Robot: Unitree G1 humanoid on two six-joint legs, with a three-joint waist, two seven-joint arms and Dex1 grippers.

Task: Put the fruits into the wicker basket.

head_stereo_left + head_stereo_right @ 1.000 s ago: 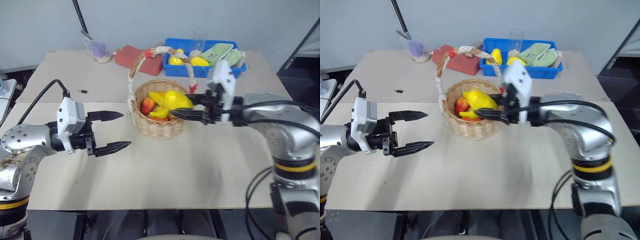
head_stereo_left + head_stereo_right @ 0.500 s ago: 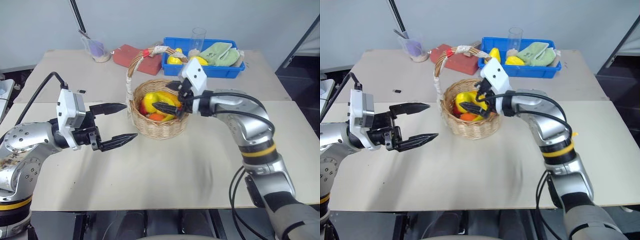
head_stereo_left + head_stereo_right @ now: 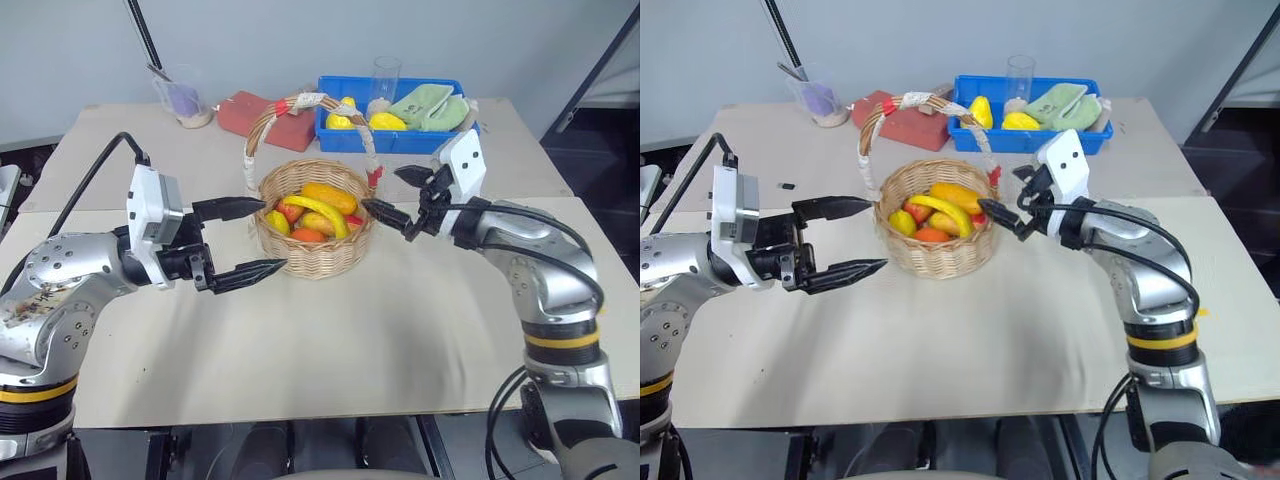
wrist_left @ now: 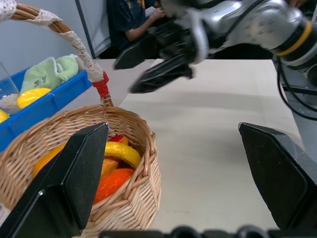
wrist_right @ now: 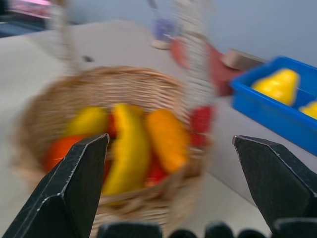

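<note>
A curved banana (image 3: 318,211) lies in the round woven basket (image 3: 312,256), flanked by both empty grippers (image 3: 250,238) (image 3: 398,195), fingers spread.

Lab: paper-covered bench (image 3: 330,340), seated person (image 4: 130,20).

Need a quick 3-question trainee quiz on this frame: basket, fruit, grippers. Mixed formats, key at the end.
1. True or false: the banana lies inside the wicker basket.
2. Multiple choice: the right gripper is A) shut on the banana, B) open and empty beside the basket, C) resting in the blue tray.
3. Fill the gap: the left gripper is ____ and holds nothing.

Key:
1. True. It lies across the other fruit in the basket.
2. B. Its fingers are spread, just off the basket's rim.
3. Open. It sits on the basket's other side.
</note>
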